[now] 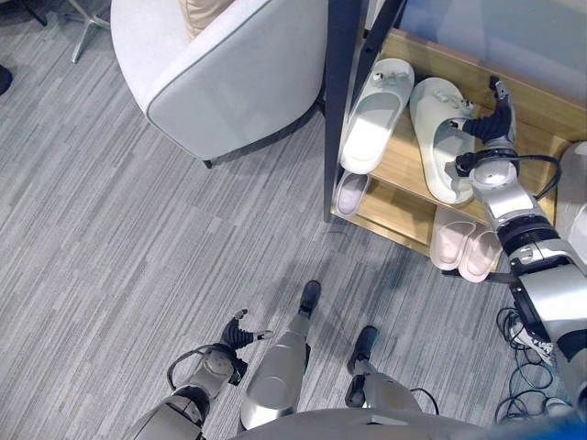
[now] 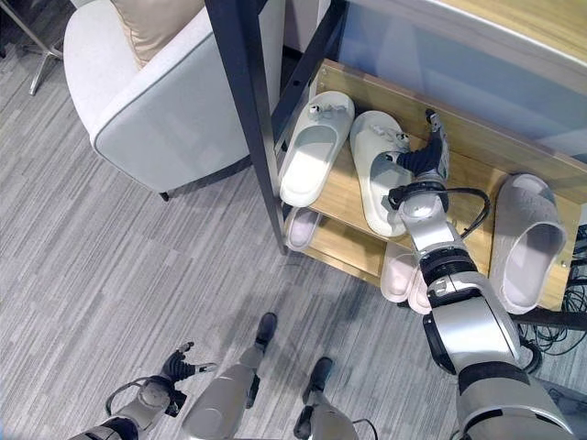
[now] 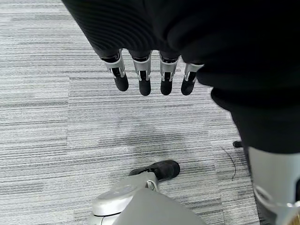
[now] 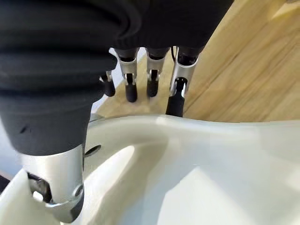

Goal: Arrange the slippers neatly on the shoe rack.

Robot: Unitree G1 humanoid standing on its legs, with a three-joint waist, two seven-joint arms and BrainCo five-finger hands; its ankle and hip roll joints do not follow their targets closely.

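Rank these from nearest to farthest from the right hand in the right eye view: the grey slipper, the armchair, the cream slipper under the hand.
1. Cream slipper: under the right hand, touching it.
2. Grey slipper: same shelf, on the robot's right.
3. Armchair: on the floor, past the rack's dark post, on the robot's left.

White slippers (image 1: pixel 376 115) — side by side on shoe rack (image 1: pixel 408 165)

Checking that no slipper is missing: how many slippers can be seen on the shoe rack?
6. Two white slippers on the upper shelf, the right hand on one; a grey slipper farther right; a pale slipper and a pink pair below. Others may be hidden.
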